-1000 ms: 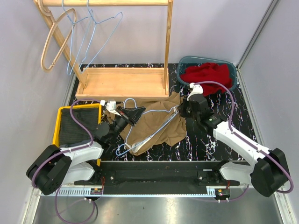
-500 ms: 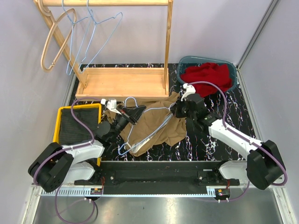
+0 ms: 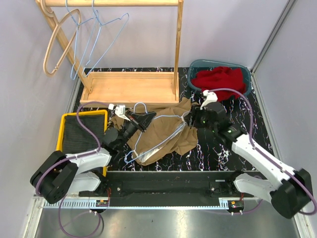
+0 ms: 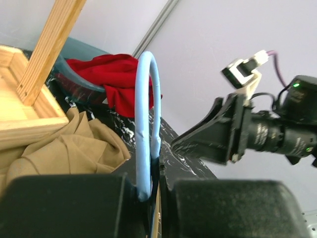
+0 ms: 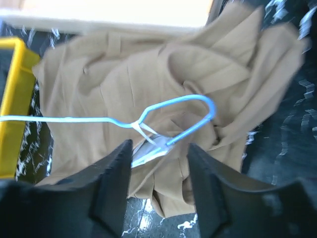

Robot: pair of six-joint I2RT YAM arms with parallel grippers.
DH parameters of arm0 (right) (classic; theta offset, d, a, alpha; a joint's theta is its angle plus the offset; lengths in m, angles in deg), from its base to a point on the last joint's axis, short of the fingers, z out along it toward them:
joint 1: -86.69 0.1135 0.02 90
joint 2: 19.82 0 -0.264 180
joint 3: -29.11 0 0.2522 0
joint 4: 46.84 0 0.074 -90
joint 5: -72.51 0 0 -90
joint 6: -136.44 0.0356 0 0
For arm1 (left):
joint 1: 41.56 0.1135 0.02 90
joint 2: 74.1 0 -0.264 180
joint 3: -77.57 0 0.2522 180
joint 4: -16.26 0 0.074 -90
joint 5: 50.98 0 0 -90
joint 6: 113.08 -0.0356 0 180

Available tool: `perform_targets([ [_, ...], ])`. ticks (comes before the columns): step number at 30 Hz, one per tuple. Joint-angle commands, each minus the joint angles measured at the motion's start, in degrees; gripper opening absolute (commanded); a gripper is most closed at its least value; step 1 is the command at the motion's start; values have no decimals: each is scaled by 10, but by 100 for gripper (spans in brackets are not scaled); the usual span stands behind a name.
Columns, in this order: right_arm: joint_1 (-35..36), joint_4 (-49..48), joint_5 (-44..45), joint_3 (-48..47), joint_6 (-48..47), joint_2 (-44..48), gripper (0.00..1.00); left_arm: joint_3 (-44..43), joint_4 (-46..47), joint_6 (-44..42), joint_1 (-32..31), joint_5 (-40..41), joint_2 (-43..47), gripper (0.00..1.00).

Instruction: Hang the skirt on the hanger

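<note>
The left claw (image 4: 151,191) over the middle of the table is still clenched on the neck of the blue wire hanger (image 4: 146,124), just below its hook. What has changed is on the right. Half a second ago the right claw (image 5: 159,153) was pressed in over the hanger's right shoulder, and now it is opening there. Its fingers are spread and grasp nothing, with the wire's bend showing beyond them. The tan skirt (image 5: 99,84) has barely shifted. It lies crumpled mid-table under the hanger, towards the far edge. By my reading the reach achieved no threading, so the skirt is not yet on the hanger and the right arm needs another approach.

Counted from the near edge:
- two arms
- one yellow bin (image 3: 63,117) at the left edge
- one hanger in hand
- one skirt
- one wooden rack (image 3: 129,89) along the far edge
- one teal basin (image 3: 218,62) in the far right corner, holding one red cloth (image 3: 220,79)
- one wooden hanger (image 3: 52,49) on the rail
- two spare wire hangers (image 3: 113,38) beside it (their wires overlap, so two is my best count)
</note>
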State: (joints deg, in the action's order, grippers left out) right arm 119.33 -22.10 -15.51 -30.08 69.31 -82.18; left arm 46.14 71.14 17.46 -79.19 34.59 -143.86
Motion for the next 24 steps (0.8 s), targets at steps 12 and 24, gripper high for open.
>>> perform_targets([
  [12, 2, 76, -274, -197, -150, 48, 75, -225, -380, -169, -3, -151, 158, 0],
  [24, 2, 71, -459, -274, -226, 77, 88, -420, -621, -283, -3, -314, 206, 0],
])
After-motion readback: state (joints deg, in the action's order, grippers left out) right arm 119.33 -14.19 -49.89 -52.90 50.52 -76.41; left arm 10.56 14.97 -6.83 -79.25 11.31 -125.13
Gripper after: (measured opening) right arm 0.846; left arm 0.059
